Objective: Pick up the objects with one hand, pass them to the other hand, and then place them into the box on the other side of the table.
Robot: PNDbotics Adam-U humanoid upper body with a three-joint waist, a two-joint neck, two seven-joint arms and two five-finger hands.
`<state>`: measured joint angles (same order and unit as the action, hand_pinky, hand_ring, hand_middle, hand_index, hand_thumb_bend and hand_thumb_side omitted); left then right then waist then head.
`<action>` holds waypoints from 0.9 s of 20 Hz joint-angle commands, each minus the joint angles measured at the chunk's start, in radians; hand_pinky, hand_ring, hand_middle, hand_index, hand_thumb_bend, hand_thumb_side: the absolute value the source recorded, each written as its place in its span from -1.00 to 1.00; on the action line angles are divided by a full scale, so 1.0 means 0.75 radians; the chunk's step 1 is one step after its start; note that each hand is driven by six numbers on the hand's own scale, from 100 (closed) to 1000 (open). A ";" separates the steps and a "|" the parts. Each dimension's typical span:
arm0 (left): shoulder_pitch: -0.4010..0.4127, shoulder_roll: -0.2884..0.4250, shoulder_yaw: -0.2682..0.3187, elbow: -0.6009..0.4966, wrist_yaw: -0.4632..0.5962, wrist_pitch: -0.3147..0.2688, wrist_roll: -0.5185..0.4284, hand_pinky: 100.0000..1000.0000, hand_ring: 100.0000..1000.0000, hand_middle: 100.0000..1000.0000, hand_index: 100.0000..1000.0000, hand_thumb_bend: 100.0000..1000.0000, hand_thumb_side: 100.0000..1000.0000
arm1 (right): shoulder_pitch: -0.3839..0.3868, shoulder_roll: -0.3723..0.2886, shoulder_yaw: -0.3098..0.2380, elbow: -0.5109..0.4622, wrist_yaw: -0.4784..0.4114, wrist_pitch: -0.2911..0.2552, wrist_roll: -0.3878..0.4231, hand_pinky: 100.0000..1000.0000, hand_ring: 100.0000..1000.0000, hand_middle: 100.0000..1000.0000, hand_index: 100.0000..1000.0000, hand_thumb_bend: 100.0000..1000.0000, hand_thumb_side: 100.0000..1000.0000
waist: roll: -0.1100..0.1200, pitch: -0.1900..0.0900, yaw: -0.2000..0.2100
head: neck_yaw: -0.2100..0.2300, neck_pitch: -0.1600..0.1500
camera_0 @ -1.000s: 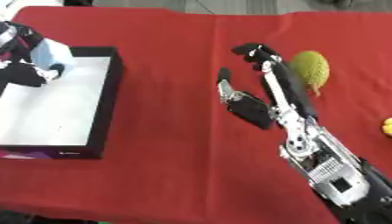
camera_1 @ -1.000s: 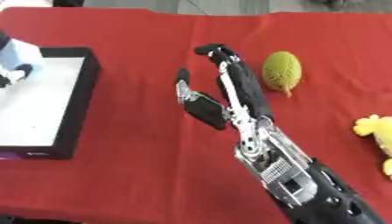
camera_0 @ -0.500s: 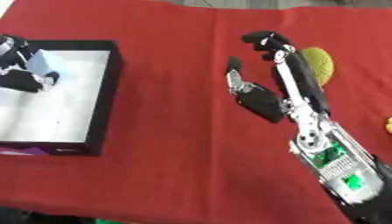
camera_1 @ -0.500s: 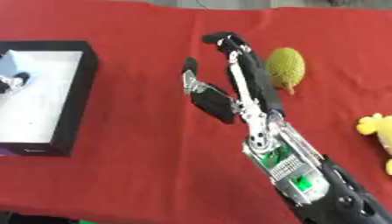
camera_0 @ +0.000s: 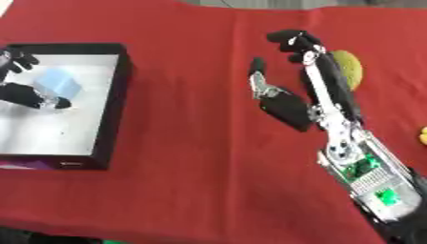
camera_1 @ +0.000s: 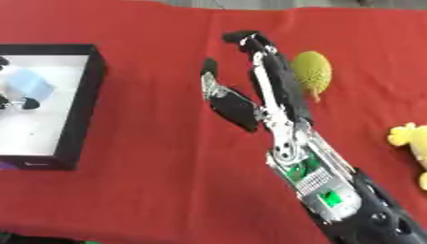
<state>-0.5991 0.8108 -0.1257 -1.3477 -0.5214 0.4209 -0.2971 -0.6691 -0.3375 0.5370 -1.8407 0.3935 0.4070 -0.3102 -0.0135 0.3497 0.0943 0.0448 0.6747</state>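
A black box (camera_0: pixel 117 95) with a white floor stands at the table's left. A light blue block (camera_0: pixel 58 81) lies on its floor. My left hand (camera_0: pixel 23 95) is inside the box at the view's left edge. Its fingers are spread on either side of the block and it is open. My right hand (camera_0: pixel 288 110) hovers over the middle of the red cloth. It is open, with bent fingers (camera_1: pixel 269 71) and the thumb held apart, and it holds nothing. A yellow-green knobbly fruit (camera_1: pixel 310 71) lies just right of those fingers.
A yellow soft toy (camera_1: pixel 410 138) lies at the right edge of the red tablecloth (camera_0: pixel 192 157). The box's right wall rises between the two hands. My right forearm (camera_1: pixel 325 190), with its exposed circuit boards, crosses the lower right.
My left hand has let go of the light blue block, which now lies on the box floor. My right hand has stayed open beside the fruit.
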 commanded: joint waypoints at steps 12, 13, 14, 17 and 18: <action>0.036 0.026 0.106 -0.340 0.351 -0.061 0.336 0.75 0.42 0.41 0.58 0.57 -0.22 | -0.038 -0.167 -0.115 -0.097 -0.048 0.054 0.025 0.60 0.67 0.69 0.66 -1.00 -0.05 | 0.004 -0.043 -0.015 | -0.199 0.017; 0.045 0.028 0.105 -0.362 0.396 -0.081 0.353 0.76 0.42 0.41 0.59 0.61 -0.20 | -0.040 -0.202 -0.131 -0.111 -0.064 0.069 0.045 0.61 0.69 0.72 0.67 -1.00 -0.05 | 0.003 -0.044 -0.017 | -0.207 0.019; 0.053 0.030 0.102 -0.382 0.435 -0.099 0.363 0.76 0.43 0.41 0.58 0.62 -0.20 | -0.043 -0.243 -0.148 -0.126 -0.076 0.083 0.071 0.62 0.70 0.73 0.68 -1.00 -0.04 | 0.002 -0.045 -0.020 | -0.213 0.021; 0.069 0.028 0.103 -0.420 0.539 -0.149 0.357 0.74 0.40 0.37 0.56 0.61 -0.19 | -0.036 -0.366 -0.215 -0.160 -0.162 0.140 0.177 0.62 0.70 0.75 0.70 -1.00 0.05 | 0.001 -0.047 -0.027 | -0.225 0.024; 0.073 0.028 0.105 -0.429 0.566 -0.168 0.358 0.74 0.40 0.37 0.56 0.61 -0.18 | -0.029 -0.410 -0.244 -0.164 -0.207 0.163 0.207 0.62 0.70 0.75 0.70 -1.00 0.05 | 0.001 -0.047 -0.028 | -0.229 0.025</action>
<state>-0.5379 0.8028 -0.0644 -1.6441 -0.1284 0.3128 -0.0317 -0.6820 -0.5863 0.3867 -1.9377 0.2693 0.5132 -0.1822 -0.0159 0.3423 0.0738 -0.1206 0.6921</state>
